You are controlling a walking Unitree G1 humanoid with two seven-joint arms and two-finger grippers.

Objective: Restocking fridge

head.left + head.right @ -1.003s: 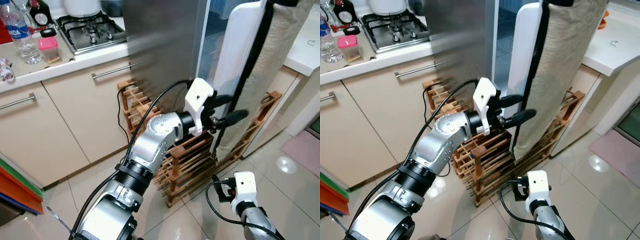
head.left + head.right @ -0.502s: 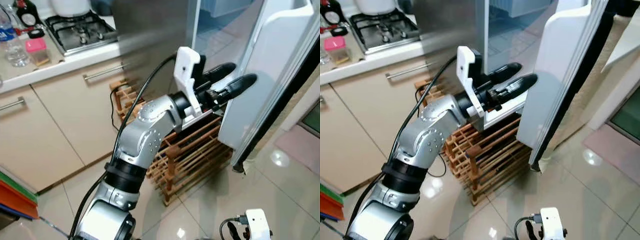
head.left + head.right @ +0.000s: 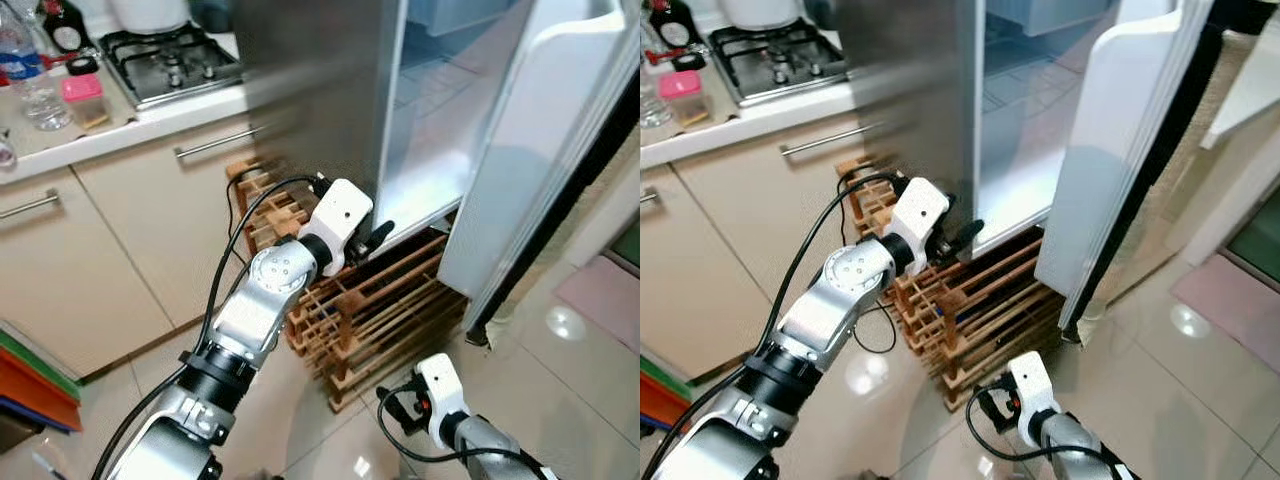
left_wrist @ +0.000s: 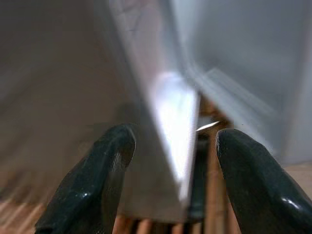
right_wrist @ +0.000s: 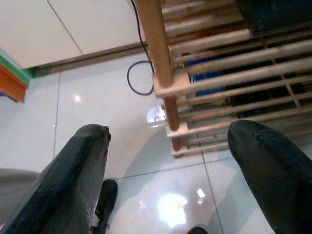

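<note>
The steel fridge (image 3: 310, 90) stands with its white-lined door (image 3: 540, 150) swung wide to the right, showing a pale interior (image 3: 440, 130). My left gripper (image 3: 372, 238) is low at the front bottom corner of the fridge body, just above the wooden rack. In the left wrist view its fingers (image 4: 92, 185) stand open, with the fridge's lower edge (image 4: 178, 131) between them and nothing held. My right gripper (image 5: 170, 170) hangs low over the tiled floor, open and empty, facing the rack's foot.
A wooden slatted rack (image 3: 380, 310) stands under and in front of the fridge, with a black cable (image 5: 141, 78) beside it. Left of it are cream cabinets (image 3: 120, 230) and a counter with a hob (image 3: 170, 60), a water bottle (image 3: 25, 75) and a pink-lidded jar (image 3: 82, 97). A pink mat (image 3: 605, 290) lies right.
The door went from partly open to wide open. My left gripper has since dropped from the door's inner face to the fridge's bottom corner. The right wrist has risen into view.
</note>
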